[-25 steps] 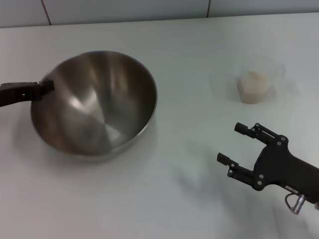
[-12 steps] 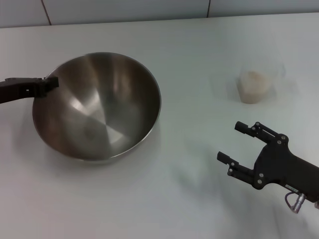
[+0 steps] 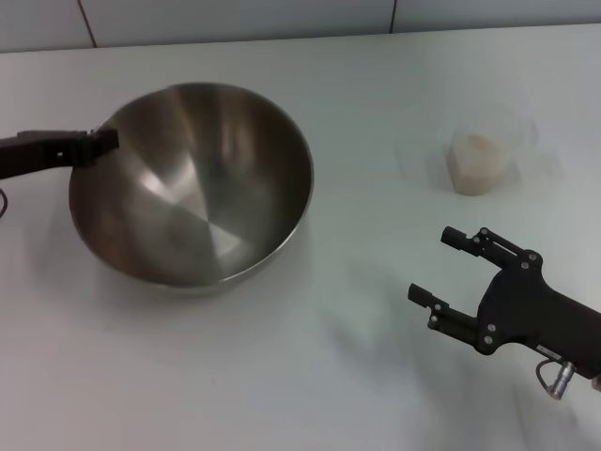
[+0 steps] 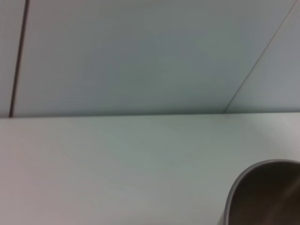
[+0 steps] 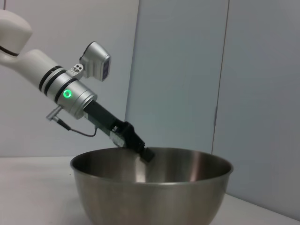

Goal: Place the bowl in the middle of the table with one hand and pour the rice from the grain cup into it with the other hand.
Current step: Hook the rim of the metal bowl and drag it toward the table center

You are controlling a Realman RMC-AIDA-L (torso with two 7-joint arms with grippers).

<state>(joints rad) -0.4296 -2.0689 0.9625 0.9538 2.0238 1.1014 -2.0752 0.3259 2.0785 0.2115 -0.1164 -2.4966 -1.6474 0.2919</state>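
Observation:
The large steel bowl [image 3: 192, 183] is on the left half of the white table [image 3: 310, 376], tilted a little. My left gripper [image 3: 101, 143] is shut on the bowl's left rim; the right wrist view shows its fingertips [image 5: 146, 154] clamped over the rim of the bowl [image 5: 150, 192]. The bowl's edge also shows in the left wrist view [image 4: 262, 194]. The clear grain cup [image 3: 481, 155] with a heap of rice [image 3: 477, 148] stands at the right rear. My right gripper [image 3: 446, 268] is open and empty, low at the front right, short of the cup.
A tiled wall [image 3: 235, 19] runs along the table's far edge. Bare tabletop lies between the bowl and the cup and along the front.
My left gripper has carried the bowl to the right and a little farther back. The right gripper and the cup have not moved.

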